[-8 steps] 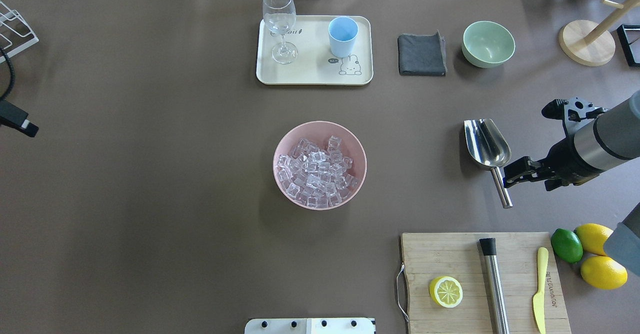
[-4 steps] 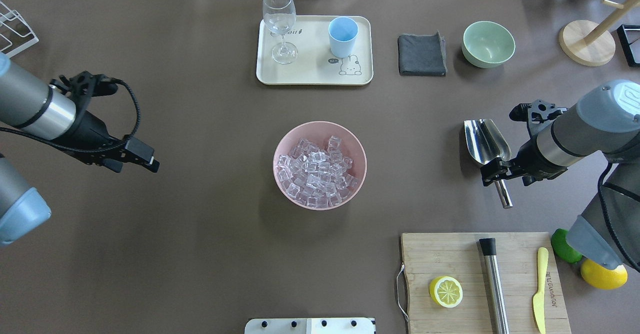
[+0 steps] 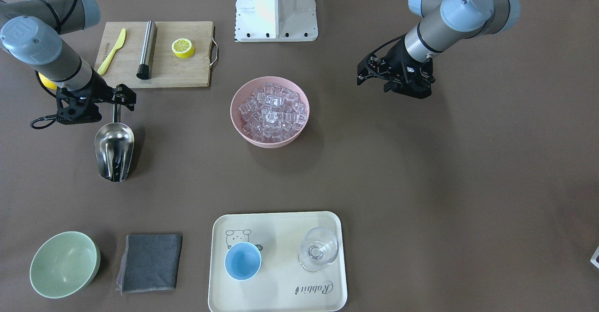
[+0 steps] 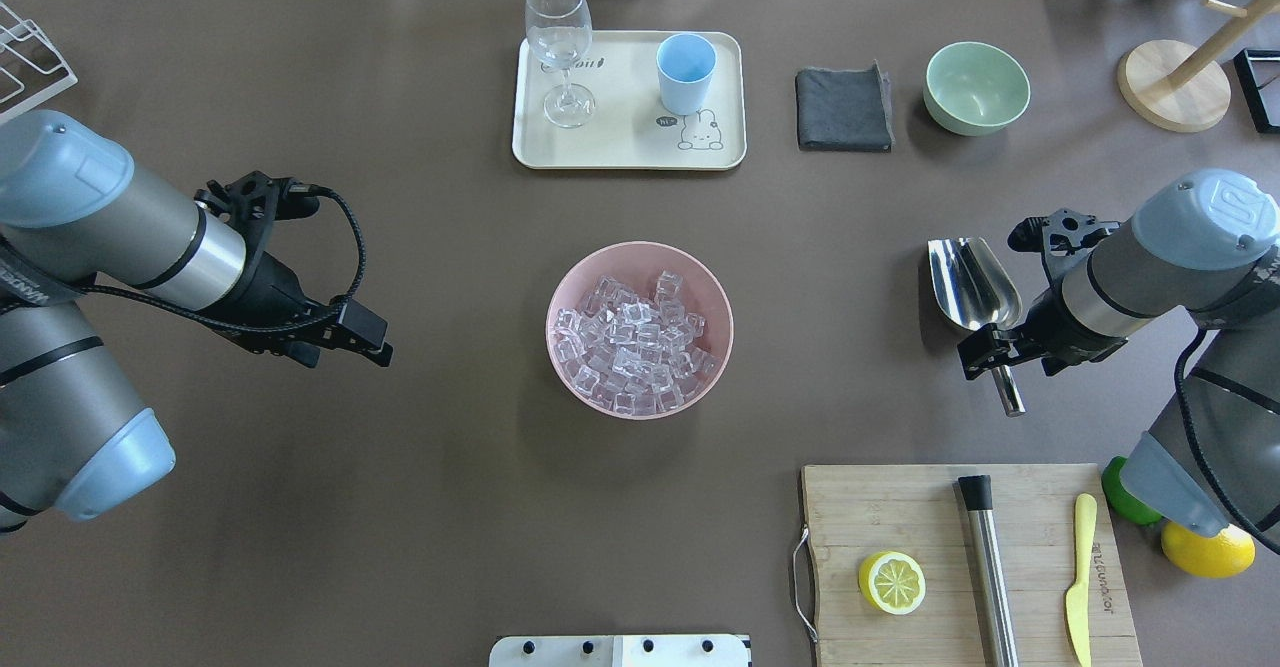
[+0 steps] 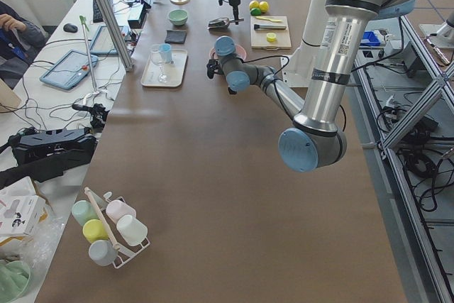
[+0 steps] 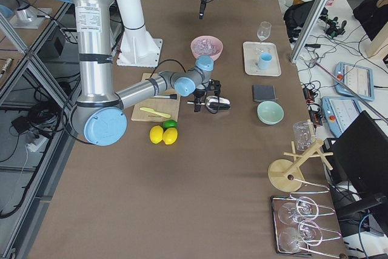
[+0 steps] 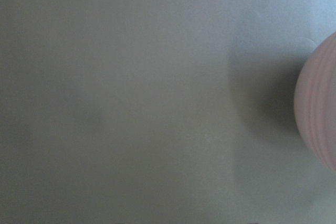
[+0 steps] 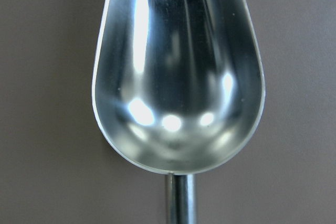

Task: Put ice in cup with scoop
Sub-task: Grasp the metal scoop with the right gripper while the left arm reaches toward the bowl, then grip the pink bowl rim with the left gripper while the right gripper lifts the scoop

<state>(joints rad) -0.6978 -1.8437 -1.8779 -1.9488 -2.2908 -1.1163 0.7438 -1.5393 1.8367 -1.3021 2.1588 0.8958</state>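
From the front, the scoop (image 3: 114, 150) lies flat on the table (image 3: 421, 185), trough up and mouth pointing away from the robot, handle toward it. The right gripper (image 3: 122, 97) hangs right over the handle. I cannot tell whether its fingers have clamped the handle or only straddle it. The ice (image 3: 270, 112) is heaped in the pink bowl (image 3: 269, 143) at the table's middle. The cup (image 3: 243, 261) stands upright on the tray (image 3: 281, 223), beside a wine glass (image 3: 318, 250). The left gripper (image 3: 367, 76) hovers over bare table, apart from the pink bowl on the robot's left. Its fingers are apart.

From overhead, the scoop sits well to the right of the pink bowl, with the cutting board (image 4: 900, 507) nearer the robot. The cup is at the far edge, with no ice visible inside it.

In the left side view, the near arm reaches toward the pink bowl, and its gripper stops short of it.

In the right side view, the near arm's gripper is at the scoop's handle end.

The left wrist view is blurred: table, and the pink bowl's curved wall at the right edge.

The right wrist view looks straight down into the scoop's shiny, empty trough. The handle runs off the bottom edge, and no fingers show.
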